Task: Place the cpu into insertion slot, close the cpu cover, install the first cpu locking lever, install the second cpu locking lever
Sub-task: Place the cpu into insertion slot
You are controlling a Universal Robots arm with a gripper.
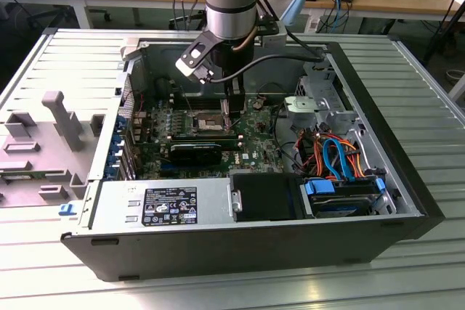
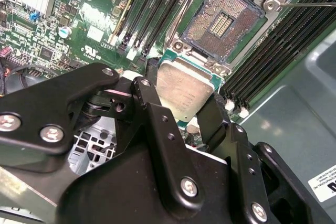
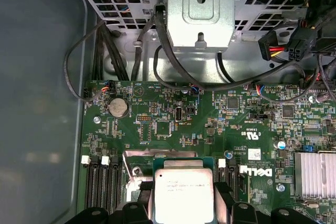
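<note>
So far I have the black two-finger gripper [image 2: 182, 102] clamped on the flat silver-grey square cpu [image 2: 186, 90], held near the empty metal-rimmed square insertion slot [image 2: 223, 19]; nothing is seated, covered or latched yet.

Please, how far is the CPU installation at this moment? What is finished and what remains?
Done: the cpu has been picked up. In hand: the gripper is shut on it and holds it near the insertion slot, not yet in it. Left: the slot lies open with its contacts bare, so seating the chip and all the closing and locking steps are not yet done.
</note>
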